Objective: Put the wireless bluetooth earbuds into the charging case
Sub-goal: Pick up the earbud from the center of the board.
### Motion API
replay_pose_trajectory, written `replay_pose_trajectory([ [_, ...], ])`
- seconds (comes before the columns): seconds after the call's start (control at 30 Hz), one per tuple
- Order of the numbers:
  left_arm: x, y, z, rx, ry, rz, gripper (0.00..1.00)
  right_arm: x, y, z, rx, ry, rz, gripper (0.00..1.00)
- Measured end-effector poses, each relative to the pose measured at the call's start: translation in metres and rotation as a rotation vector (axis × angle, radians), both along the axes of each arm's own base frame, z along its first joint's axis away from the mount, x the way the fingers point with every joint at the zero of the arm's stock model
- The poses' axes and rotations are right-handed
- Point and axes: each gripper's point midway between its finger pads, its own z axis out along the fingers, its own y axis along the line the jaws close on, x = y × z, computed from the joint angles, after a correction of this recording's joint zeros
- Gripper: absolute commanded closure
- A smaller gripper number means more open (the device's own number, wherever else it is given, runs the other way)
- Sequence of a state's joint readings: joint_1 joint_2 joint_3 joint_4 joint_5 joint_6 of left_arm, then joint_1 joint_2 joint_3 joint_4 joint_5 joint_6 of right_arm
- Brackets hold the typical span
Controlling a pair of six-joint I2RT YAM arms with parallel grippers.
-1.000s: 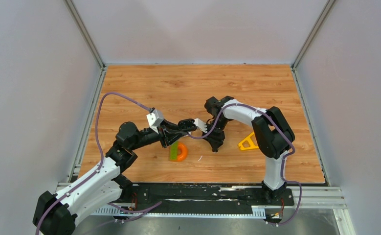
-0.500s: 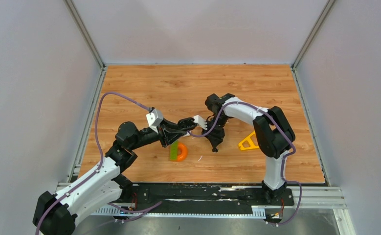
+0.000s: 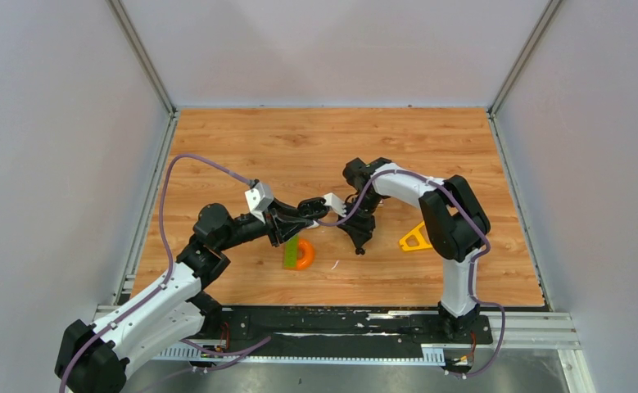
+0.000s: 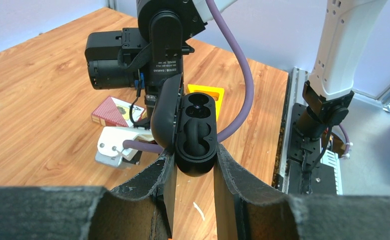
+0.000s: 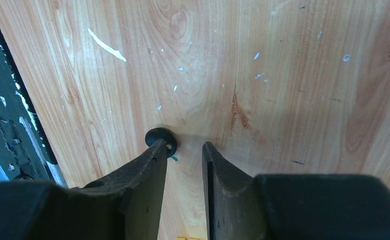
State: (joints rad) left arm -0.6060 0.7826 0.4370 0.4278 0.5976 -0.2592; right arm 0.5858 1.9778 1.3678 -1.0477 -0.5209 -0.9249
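Clamping the open charging case [image 4: 198, 135] in my left fingers [image 4: 233, 175]; right fingers [image 5: 152, 165] parted, empty, just beside a black earbud [image 5: 157, 136].

Edged the right end effector [image 3: 359, 246] slightly leftward, low over the counter [image 3: 463, 155], since a second ago; tucked the right elbow [image 3: 453, 219] inward a touch.

The top external camera is looking down from high behind the arm bases, taking in the whole wooden table [image 3: 299, 139]. The left wrist camera is peering close along its own fingers [image 4: 235, 172] toward the right arm [image 4: 165, 35] and yellow piece [image 4: 208, 93], both also showing from above. The right wrist camera is facing straight down, very near the tabletop.
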Motion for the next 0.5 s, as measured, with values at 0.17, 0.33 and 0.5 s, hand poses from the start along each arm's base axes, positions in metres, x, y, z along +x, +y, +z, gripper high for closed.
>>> replay_pose_trajectory([
  [0.17, -0.0004, -0.0001, 0.0002, 0.000, 0.000, -0.002, 0.99, -0.0034, -0.0017, -0.0014, -0.004, 0.012, 0.000, 0.66],
  [0.33, -0.0005, -0.0007, -0.0006, 0.001, 0.002, -0.005, 0.99, -0.0065, -0.0025, -0.0007, -0.003, 0.024, -0.001, 0.68],
  [0.5, -0.0007, -0.0009, -0.0007, 0.001, 0.002, -0.008, 0.99, -0.0088, -0.0029, -0.0003, -0.003, 0.034, -0.001, 0.71],
])
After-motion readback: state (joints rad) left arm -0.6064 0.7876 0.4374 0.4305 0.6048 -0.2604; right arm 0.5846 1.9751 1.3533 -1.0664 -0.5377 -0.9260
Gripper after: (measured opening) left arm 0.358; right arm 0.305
